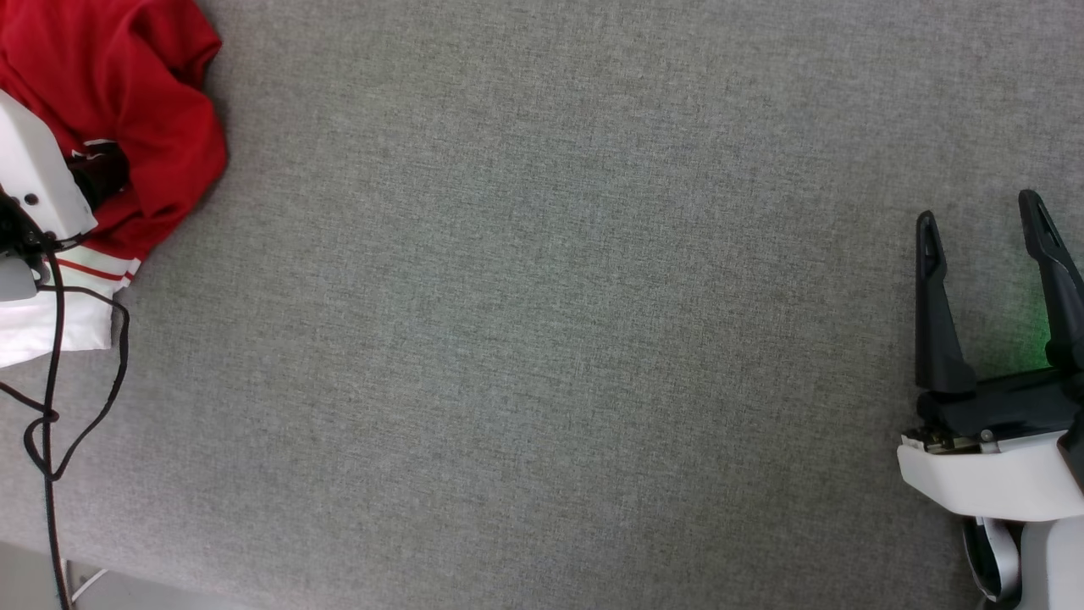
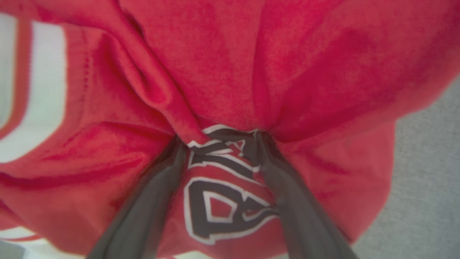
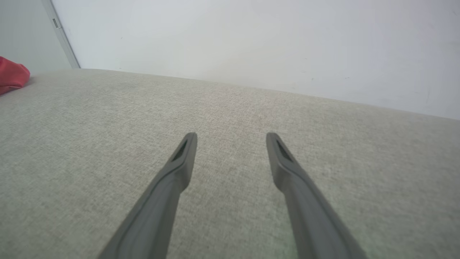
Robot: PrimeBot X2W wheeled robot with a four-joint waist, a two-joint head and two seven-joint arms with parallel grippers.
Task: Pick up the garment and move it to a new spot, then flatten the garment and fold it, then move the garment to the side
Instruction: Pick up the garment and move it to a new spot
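The garment point(image 1: 144, 102) is a crumpled red heap with a white, red-striped sleeve, at the far left of the grey cloth surface. My left gripper point(image 2: 220, 144) is open, its two dark fingers spread and pushed into the red folds. Black lettering with white outlines bulges up between them. In the head view the left arm's white housing point(image 1: 34, 178) lies over the heap and the fingers are buried in cloth. My right gripper point(image 1: 980, 210) hovers open at the far right, nothing between its fingers point(image 3: 179, 162). A red corner of the garment point(image 3: 12, 75) shows far off to its left.
The grey fabric surface point(image 1: 542, 296) stretches bare between the two arms. A black cable point(image 1: 51, 381) loops down from the left wrist. The surface's near edge point(image 1: 127, 585) cuts the lower left corner. A pale wall point(image 3: 251, 43) rises behind the far edge.
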